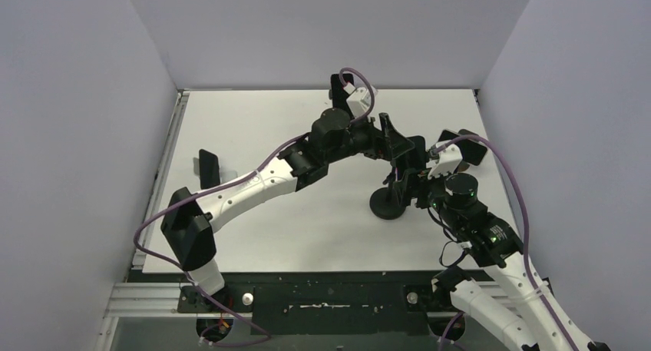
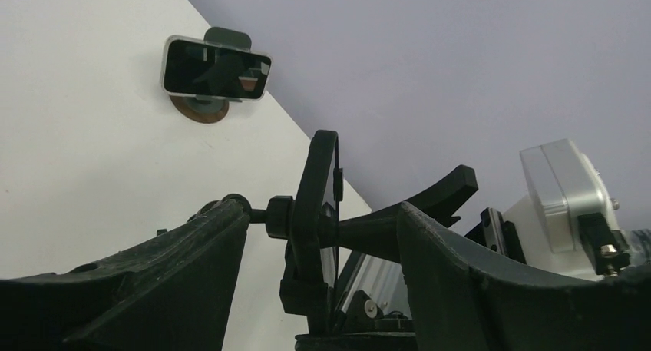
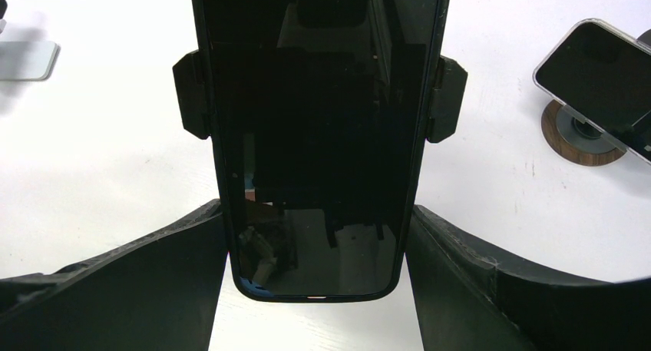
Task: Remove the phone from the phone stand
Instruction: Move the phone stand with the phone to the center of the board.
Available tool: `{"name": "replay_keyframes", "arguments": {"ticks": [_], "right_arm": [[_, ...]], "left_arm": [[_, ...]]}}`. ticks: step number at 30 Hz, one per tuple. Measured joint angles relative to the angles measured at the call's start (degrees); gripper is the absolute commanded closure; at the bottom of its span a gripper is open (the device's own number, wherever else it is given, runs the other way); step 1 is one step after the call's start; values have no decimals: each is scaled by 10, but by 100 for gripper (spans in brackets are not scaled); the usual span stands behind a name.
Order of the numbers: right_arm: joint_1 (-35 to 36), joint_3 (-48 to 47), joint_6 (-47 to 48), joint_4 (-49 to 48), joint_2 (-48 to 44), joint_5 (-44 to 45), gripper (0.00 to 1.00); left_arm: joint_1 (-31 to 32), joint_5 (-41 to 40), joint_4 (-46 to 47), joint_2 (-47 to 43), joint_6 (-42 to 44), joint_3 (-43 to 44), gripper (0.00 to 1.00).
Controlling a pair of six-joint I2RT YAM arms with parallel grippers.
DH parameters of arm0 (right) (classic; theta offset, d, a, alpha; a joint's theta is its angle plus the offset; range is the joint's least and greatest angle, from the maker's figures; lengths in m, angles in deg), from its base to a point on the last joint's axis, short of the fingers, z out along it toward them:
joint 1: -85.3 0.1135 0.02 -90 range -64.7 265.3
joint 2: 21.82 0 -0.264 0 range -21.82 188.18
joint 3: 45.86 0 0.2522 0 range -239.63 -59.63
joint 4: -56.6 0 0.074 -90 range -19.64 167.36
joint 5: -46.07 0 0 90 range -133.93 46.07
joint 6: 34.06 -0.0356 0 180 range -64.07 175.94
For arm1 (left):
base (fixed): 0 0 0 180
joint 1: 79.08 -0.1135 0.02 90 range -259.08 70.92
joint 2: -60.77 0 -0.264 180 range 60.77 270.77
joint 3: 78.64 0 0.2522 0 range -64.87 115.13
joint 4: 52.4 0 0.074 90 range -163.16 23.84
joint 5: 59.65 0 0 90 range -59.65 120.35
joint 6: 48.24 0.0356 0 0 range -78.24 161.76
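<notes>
Grey walls [image 1: 307,28] close in a white table [image 1: 292,236] on three sides. The phone stand [image 1: 388,205] sits right of the table's middle on a round black base. The phone [image 3: 322,136] is in the phone stand, screen dark, its two long edges caught by the stand's side clips [image 3: 192,94].

The right hand [image 3: 316,210] comes at the phone stand from the near right. Its fingers [image 3: 153,289] are clamped against the phone's long edges, below the clips, and the phone's bottom end hangs free between them over white surface.

The left hand [image 2: 318,213] reaches the phone stand from the far left. Its fingers [image 2: 153,289] sit on either side of the stand's head and ball joint, but I cannot tell whether they press on it.

Just right of the phone stand and farther back, near the right wall, a second phone [image 3: 606,82] leans on a wooden disc [image 3: 576,140]. Well to the left of the phone stand, a dark slab [image 1: 207,167] stands by the table's left edge. White table shows between the phone stand's base and the near edge.
</notes>
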Motion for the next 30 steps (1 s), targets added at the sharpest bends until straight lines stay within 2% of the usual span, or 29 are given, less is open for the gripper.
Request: {"name": "replay_keyframes", "arguments": {"ticks": [15, 20, 21, 22, 25, 30], "right_arm": [[0, 0, 0, 0, -2, 0, 40], [0, 0, -2, 1, -2, 0, 39], [0, 0, -3, 1, -2, 0, 35], [0, 0, -4, 2, -2, 0, 26], [0, 0, -5, 4, -2, -1, 2], [0, -18, -4, 16, 5, -20, 0]], "left_arm": [[6, 8, -22, 28, 6, 9, 72], [6, 21, -12, 29, 5, 11, 89], [6, 23, -11, 29, 4, 11, 93], [6, 27, -10, 30, 3, 11, 98], [6, 33, -10, 30, 3, 11, 100], [8, 34, -14, 29, 9, 11, 100]]}}
